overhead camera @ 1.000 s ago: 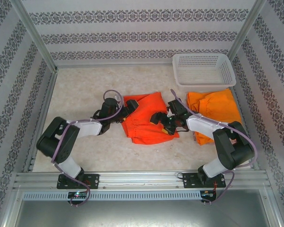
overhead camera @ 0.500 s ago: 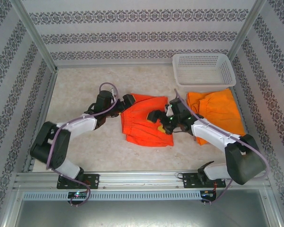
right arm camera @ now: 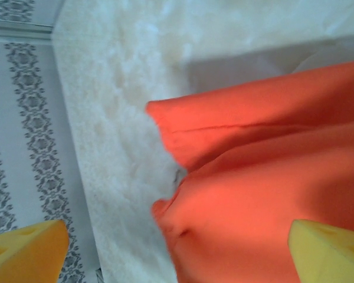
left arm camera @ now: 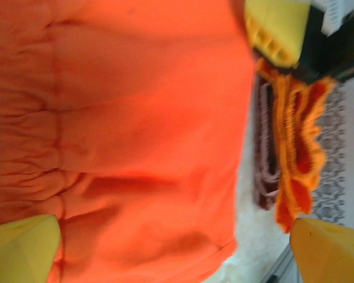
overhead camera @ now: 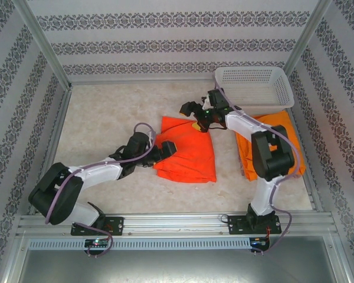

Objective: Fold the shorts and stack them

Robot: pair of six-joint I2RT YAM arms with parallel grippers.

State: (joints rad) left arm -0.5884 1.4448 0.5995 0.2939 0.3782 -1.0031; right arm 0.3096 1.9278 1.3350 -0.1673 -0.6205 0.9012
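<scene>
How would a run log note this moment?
left gripper: open, left edge of red-orange shorts | right gripper: open, at far edge | lighter orange shorts: lying right

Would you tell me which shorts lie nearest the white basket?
The paler orange shorts, right beside the basket; the red-orange shorts lie farther away, mid-table.

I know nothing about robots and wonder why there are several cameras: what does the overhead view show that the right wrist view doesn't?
Overhead gives the whole scene: the left arm, the right arm, the white basket at the far right, and lighter orange shorts on its near side. The right wrist view gives a close look: a stitched hem and yellow fingertips spread wide apart. Both share the bright orange shorts lying on the pale table.
</scene>
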